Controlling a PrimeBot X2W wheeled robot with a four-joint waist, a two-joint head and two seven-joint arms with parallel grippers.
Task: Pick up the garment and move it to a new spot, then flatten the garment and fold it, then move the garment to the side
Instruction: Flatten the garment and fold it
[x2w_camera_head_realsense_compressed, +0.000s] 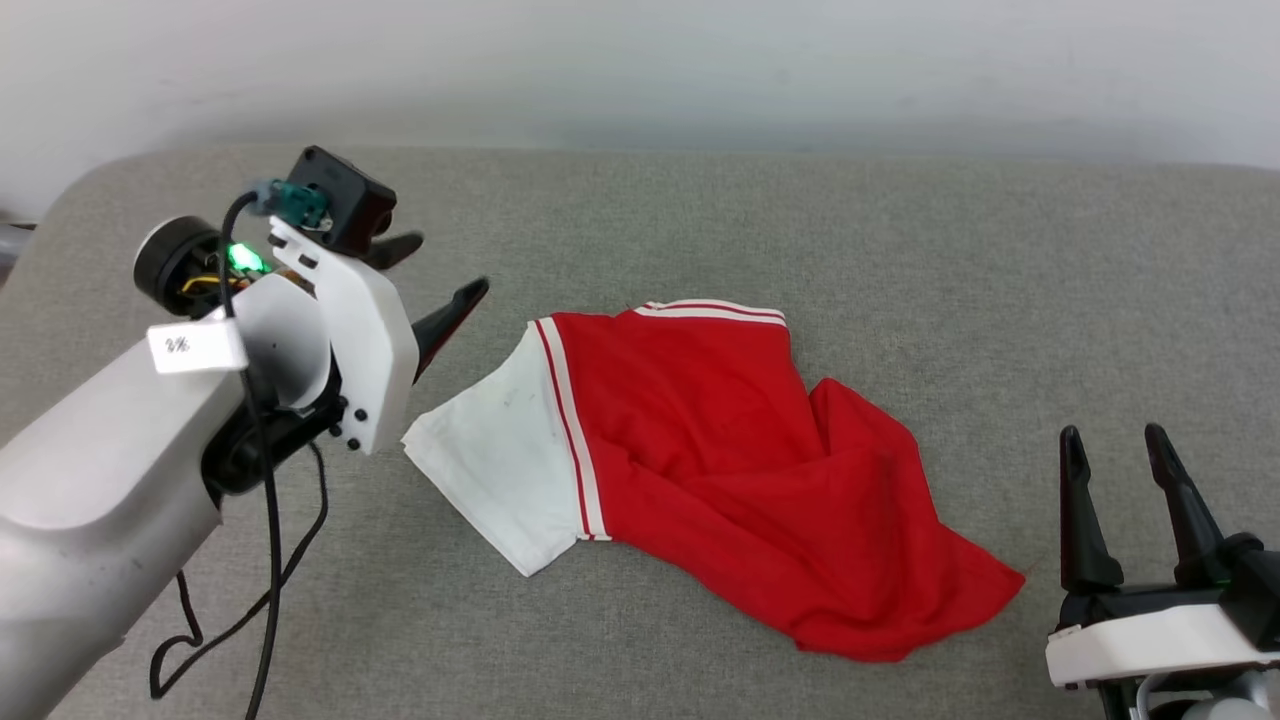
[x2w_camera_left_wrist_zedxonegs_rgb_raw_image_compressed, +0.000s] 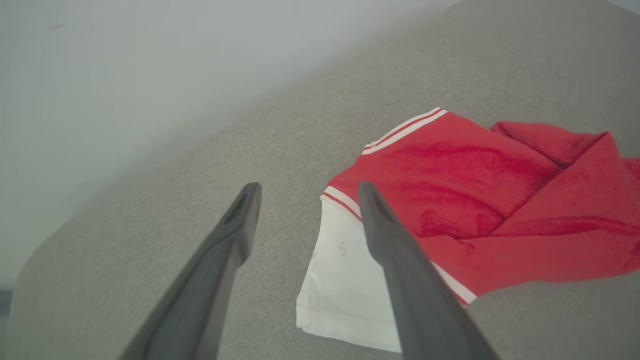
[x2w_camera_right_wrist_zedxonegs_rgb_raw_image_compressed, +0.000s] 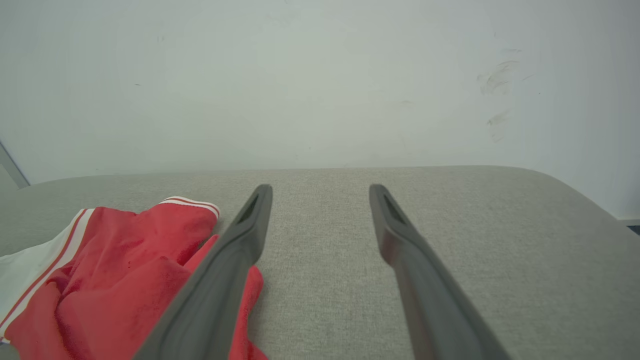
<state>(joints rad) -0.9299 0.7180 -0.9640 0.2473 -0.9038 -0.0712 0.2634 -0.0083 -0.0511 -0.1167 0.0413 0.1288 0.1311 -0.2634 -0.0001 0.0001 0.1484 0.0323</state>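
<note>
On the grey surface (x2w_camera_head_realsense_compressed: 900, 250), the garment (x2w_camera_head_realsense_compressed: 720, 450) is laid diagonally — its white sleeve (x2w_camera_head_realsense_compressed: 500, 470) is found nearest the left gripper (x2w_camera_head_realsense_compressed: 447, 263) (spread wide, empty; the right gripper (x2w_camera_head_realsense_compressed: 1112, 432) likewise).

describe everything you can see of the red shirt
The shirt is soft red fabric with a white short sleeve and red-and-white striped trim at the sleeve seam and far edge. It lies crumpled on the grey cushion, sleeve toward the open left claw, red end toward the open right claw; neither touches it.

L end effector (x2w_camera_head_realsense_compressed: 449, 262) open; R end effector (x2w_camera_head_realsense_compressed: 1112, 432) open.
</note>
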